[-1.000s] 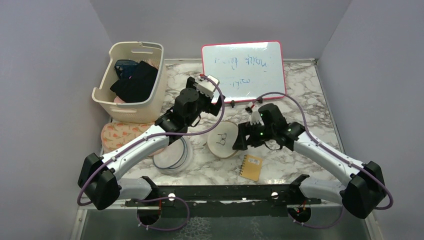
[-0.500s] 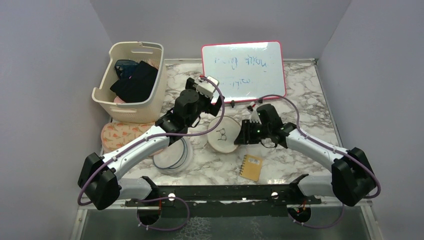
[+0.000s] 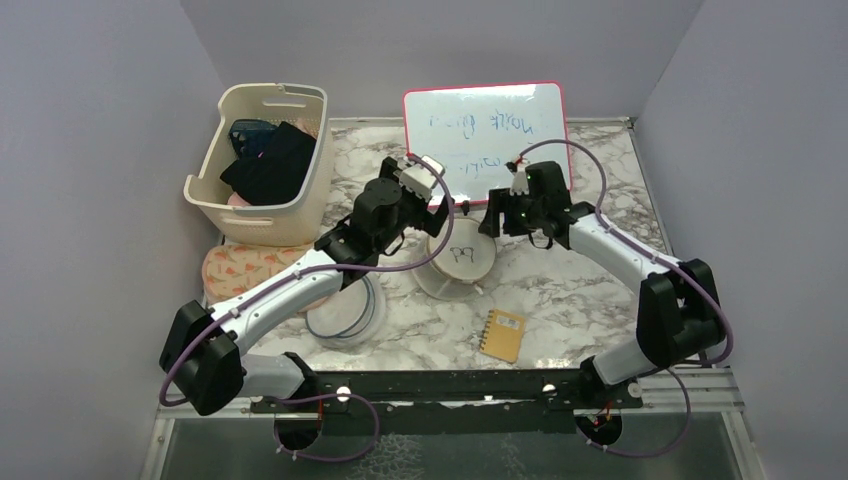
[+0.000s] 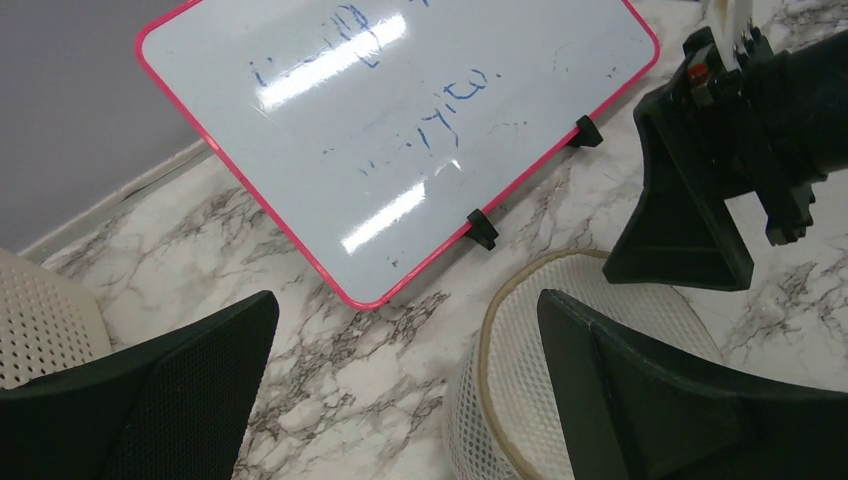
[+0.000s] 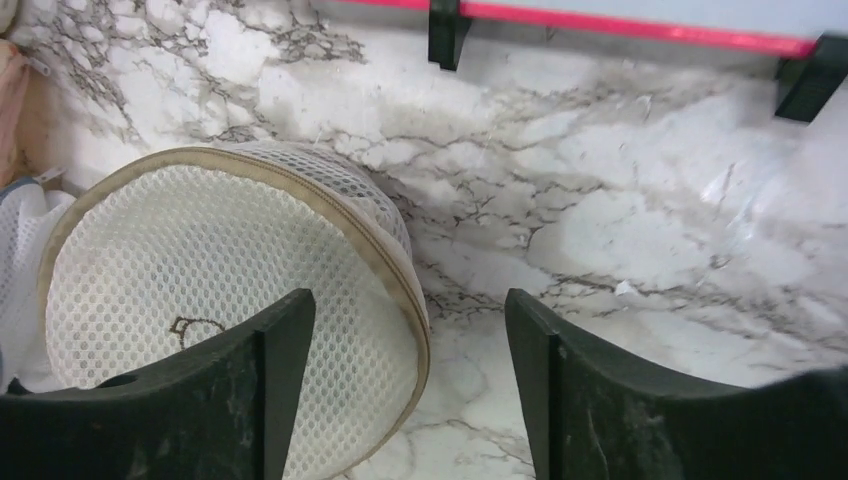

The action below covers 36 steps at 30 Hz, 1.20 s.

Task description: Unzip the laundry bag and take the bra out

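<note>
Left gripper [image 4: 405, 310]: fingers spread wide, nothing held between them. The laundry bag [image 4: 520, 390] sits on the marble table [image 4: 330, 370], partly under one finger, with its mesh side and tan rim showing. The whiteboard [image 4: 400, 120] stands beyond the fingertips.

Right gripper [image 5: 408, 305]: fingers apart, gripping nothing. One finger hangs over the bag's icon-marked top. The bag's tan rim runs into the gap between the fingers. Contact with the bag cannot be confirmed.
</note>
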Available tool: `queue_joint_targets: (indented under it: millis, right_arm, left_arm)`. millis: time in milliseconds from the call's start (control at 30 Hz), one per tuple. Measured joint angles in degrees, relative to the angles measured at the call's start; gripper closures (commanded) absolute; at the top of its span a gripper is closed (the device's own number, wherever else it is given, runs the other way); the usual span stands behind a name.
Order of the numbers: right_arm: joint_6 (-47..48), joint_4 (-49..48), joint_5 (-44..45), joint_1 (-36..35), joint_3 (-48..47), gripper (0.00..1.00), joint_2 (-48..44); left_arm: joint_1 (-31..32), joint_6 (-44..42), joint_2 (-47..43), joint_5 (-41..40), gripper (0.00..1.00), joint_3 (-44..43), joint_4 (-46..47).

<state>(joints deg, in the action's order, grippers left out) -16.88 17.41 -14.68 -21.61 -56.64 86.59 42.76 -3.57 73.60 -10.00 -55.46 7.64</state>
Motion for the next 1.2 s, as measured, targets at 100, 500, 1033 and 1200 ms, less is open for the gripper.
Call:
queue_joint_targets:
  millis: [100,500,1033,1200]
  right_arm:
    - [1.4,0.7,0.8,0.2,-1.2,0.22,-1.7]
    - [3.1,2.1,2.6,0.2,11.9,0.17,-30.3]
    - [0.1,-8.0,-6.8,0.3,24.8,0.17,-39.4]
    - [-0.9,-9.7,-8.2,0.3,27.3,0.17,-41.2]
  left_arm:
    - [0.0,-0.5,0.3,2.2,0.01,0.0,0.0]
    - [2.3,-20.3,-7.4,27.2,0.09,19.4,5.9]
    - [15.1,-37.8,-1.9,24.5,0.42,22.7,10.2]
    - [15.5,-38.1,2.5,21.4,0.56,21.8,11.1]
